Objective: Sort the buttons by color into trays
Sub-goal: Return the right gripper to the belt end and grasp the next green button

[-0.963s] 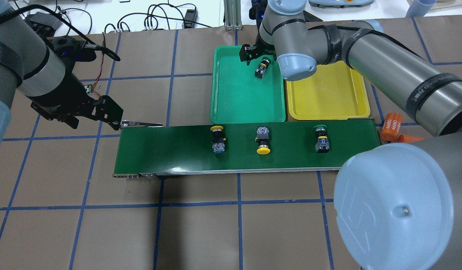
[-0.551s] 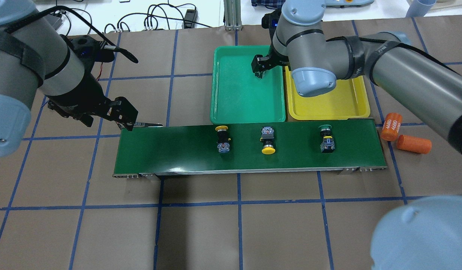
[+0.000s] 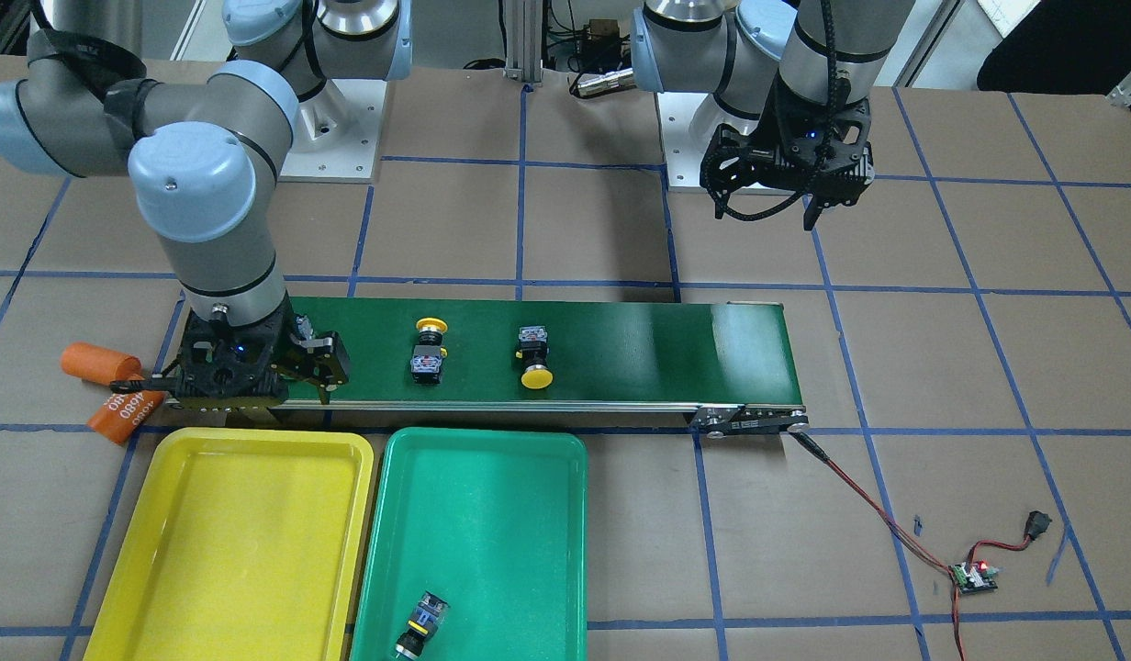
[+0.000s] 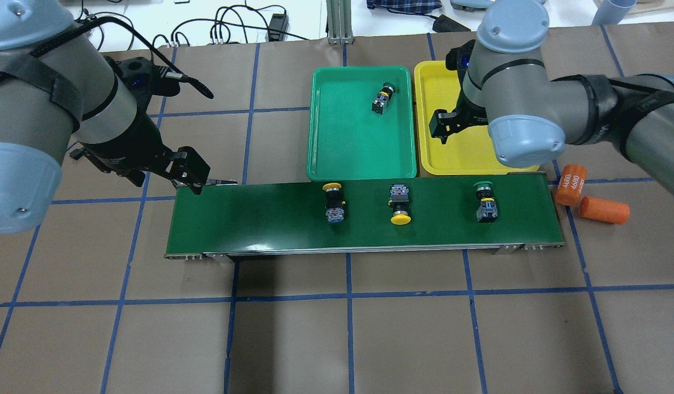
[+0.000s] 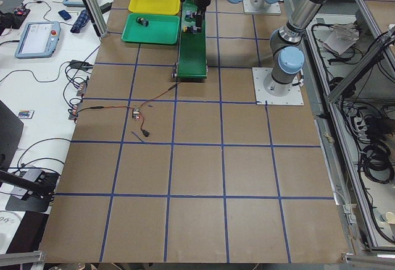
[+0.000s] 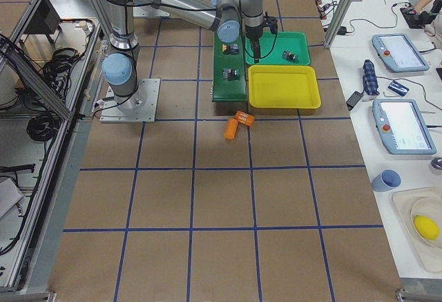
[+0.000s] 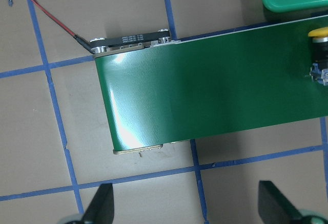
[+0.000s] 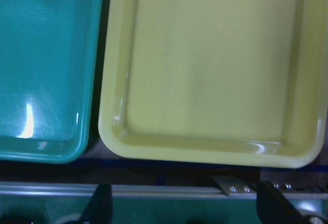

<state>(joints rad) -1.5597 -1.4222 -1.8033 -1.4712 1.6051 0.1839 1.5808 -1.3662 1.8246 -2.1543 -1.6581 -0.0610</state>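
Observation:
Two yellow-capped buttons [image 4: 334, 202] [image 4: 400, 209] and one green-capped button [image 4: 486, 202] lie on the dark-green conveyor belt [image 4: 260, 219]. Another green-capped button [image 4: 382, 98] lies in the green tray [image 4: 353, 142]. The yellow tray [image 4: 468, 158] beside it holds nothing. My right gripper [image 4: 442, 128] hangs open and empty over the yellow tray [image 8: 210, 65], near its belt-side edge. My left gripper [image 4: 190, 174] is open and empty above the belt's left end [image 7: 205, 96]. In the front-facing view the right gripper [image 3: 253, 381] hides the belt's green button.
Two orange cylinders [image 4: 571, 184] [image 4: 603, 210] lie on the table off the belt's right end. A red and black wire [image 3: 859, 496] runs from the belt's other end to a small circuit board [image 3: 974, 574]. Brown paper with blue tape lines covers the table.
My right arm has swung right from over the green tray to over the yellow tray. The three buttons on the belt have drifted right. My left gripper has shifted right toward the belt's end.

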